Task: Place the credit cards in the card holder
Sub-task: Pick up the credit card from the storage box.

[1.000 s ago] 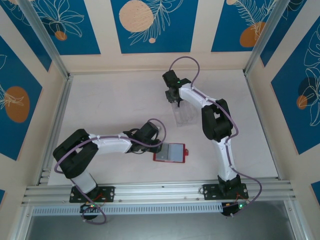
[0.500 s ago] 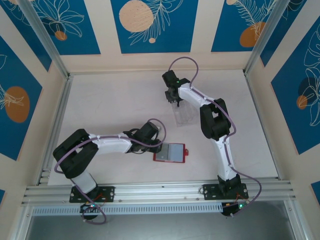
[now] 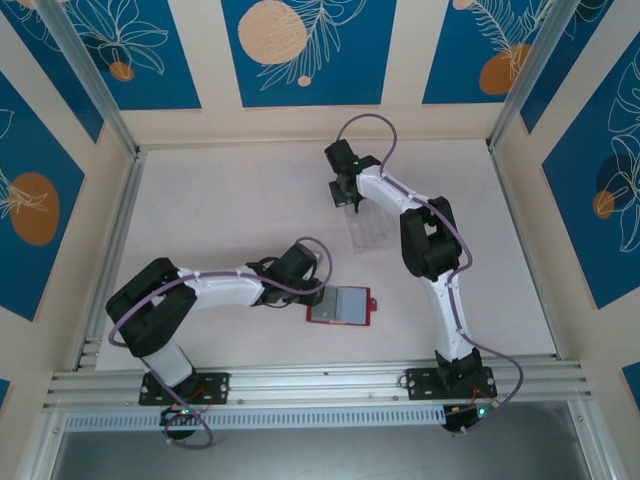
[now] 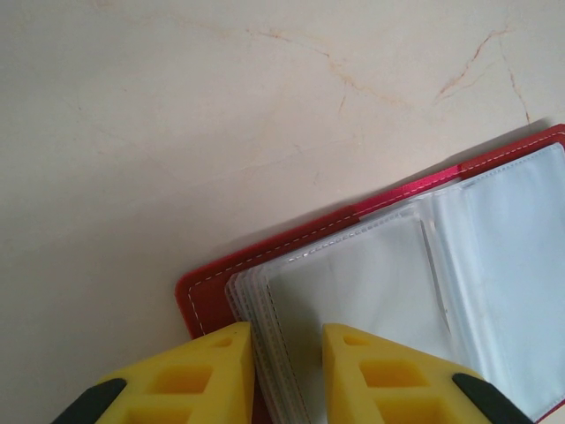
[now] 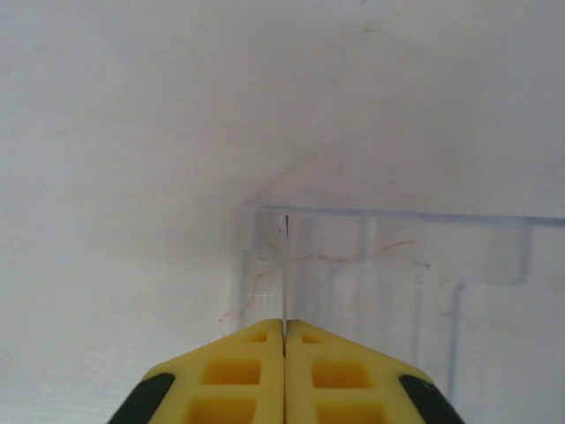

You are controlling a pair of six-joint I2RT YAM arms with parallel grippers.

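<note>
Two arms (image 3: 215,288) (image 3: 430,240) extended — left fingers (image 4: 203,375) narrowly apart over card holder (image 4: 371,283), right fingers (image 5: 238,375) closed.

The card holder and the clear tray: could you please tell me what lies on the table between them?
Nothing does: the top view shows only bare table between the card holder and the clear tray.

No text, label, brand, number or sign is readable on the red leather-like folding card holder (image 4: 212,296), the pale marbled table (image 3: 230,210) under it, or the blue leaf-patterned wall panels (image 3: 300,60).
</note>
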